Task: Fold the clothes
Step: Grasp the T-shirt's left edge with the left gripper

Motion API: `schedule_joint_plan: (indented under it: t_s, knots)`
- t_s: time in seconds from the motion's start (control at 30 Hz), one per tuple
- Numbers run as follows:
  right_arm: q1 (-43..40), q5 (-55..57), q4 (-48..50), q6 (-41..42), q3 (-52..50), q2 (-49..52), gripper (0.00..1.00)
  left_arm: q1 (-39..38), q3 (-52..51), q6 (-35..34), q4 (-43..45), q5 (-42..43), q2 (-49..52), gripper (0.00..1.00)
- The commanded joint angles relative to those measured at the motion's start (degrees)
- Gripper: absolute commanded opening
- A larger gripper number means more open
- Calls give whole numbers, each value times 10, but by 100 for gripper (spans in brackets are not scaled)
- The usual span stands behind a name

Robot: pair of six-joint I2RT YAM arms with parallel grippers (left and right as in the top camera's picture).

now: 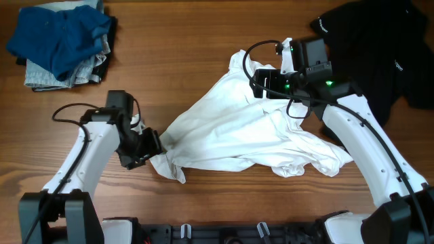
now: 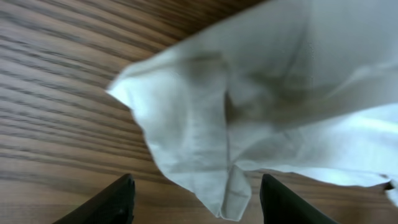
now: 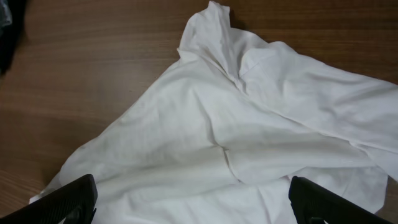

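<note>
— Where is the white shirt [image 1: 237, 135]?
— Crumpled on the table [image 1: 196, 41], spread roughly as a triangle with its narrow end at the top.

— And the left jaws?
— At the shirt's lower left corner, released. In the wrist view the left fingers [image 2: 118, 200] stand apart, and the tip of that corner lies between them. It seems to touch neither.

— The right jaws?
— Over the shirt's upper end, spread wide. The right fingers [image 3: 65, 200] sit at either side of the cloth below them and grasp nothing.

— Anything else near the shirt?
— A pile of blue clothes [image 1: 61, 41] lies well apart from it, off its upper left. A black garment [image 1: 380, 47] lies off its upper right, past the right arm.
</note>
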Motion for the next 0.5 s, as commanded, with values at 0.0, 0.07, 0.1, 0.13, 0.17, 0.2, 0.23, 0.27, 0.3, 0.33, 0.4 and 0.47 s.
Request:
schedule_joint_plan:
  t_s: [0.0, 0.07, 0.1, 0.13, 0.17, 0.2, 0.23, 0.27, 0.3, 0.33, 0.4, 0.47]
  knots:
    - [-2, 12, 3, 1, 3, 13, 100, -63, -5, -26, 2, -8, 2, 64]
    - [-2, 12, 3, 0, 3, 13, 99, -88, -5, -66, 0, -43, 2, 64]
    - [-2, 12, 3, 0, 3, 13, 100, -96, -5, -88, 0, -58, 2, 64]
    - [-2, 12, 3, 0, 3, 13, 100, -99, -5, -97, 0, -61, 2, 64]
    - [-2, 12, 3, 0, 3, 13, 100, -99, -6, -103, -2, -61, 2, 62]
    - [-2, 12, 3, 0, 3, 13, 99, -99, -8, -104, -5, -61, 2, 59]
    - [-2, 12, 3, 0, 3, 13, 99, -99, -12, -106, -9, -61, 2, 58]
    - [-2, 12, 3, 0, 3, 13, 100, -99, -16, -110, -11, -61, 2, 57]
    - [-2, 12, 3, 0, 4, 13, 100, -99, -25, -119, -10, -61, 2, 56]
    - [-2, 12, 3, 0, 3, 13, 100, -99, -37, -123, 0, -61, 2, 56]
    - [-2, 12, 4, 0, 3, 13, 99, -99, -56, -132, 16, -61, 2, 55]
    - [-2, 12, 5, 0, 3, 13, 100, -99, -67, -133, 29, -60, 2, 55]
